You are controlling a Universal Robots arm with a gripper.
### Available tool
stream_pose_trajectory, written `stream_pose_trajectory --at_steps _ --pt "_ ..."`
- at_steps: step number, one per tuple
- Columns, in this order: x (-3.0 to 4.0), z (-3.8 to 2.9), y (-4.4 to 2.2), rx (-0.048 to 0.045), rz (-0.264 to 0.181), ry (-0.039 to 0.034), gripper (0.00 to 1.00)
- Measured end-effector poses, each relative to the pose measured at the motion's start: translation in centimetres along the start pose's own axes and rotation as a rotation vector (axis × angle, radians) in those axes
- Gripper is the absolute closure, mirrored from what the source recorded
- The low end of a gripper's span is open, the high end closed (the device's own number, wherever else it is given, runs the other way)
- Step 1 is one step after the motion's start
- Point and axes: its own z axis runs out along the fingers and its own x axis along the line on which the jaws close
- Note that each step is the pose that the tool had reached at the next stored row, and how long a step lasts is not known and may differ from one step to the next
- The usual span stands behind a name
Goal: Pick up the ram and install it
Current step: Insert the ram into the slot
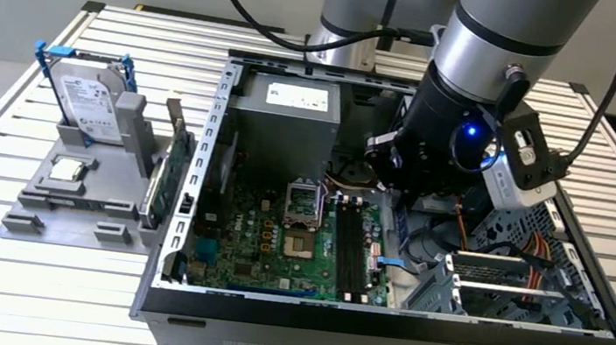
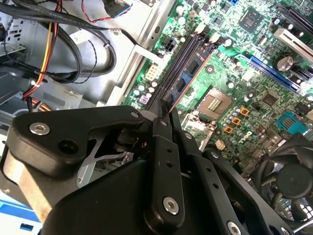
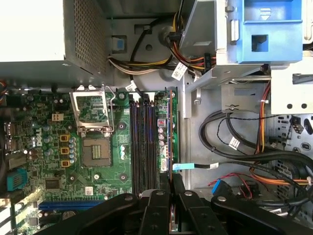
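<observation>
The ram (image 3: 171, 137) is gripped edge-on in the jaws, which are pinched narrow on the middle of it. It's held low inside the open PC case (image 1: 210, 169), lined up along the black memory slots (image 3: 144, 142) beside the CPU socket (image 3: 95, 149). Whether it's touching a slot can't be told. The case is parked on the slatted table (image 1: 36, 280).

Bright, even room light – the power supply (image 3: 32, 29) glares white in the first wrist view, case (image 1: 210, 169) interior shadowed
</observation>
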Motion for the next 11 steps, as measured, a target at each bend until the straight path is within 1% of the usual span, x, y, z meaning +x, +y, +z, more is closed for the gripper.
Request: stream_pose_trajectory --at_steps 8,11 --pt "0.00 0.01 0.00 0.0001 0.000 0.0000 1.00" --pt "-0.01 0.04 0.00 0.0001 -0.007 0.0001 1.00"
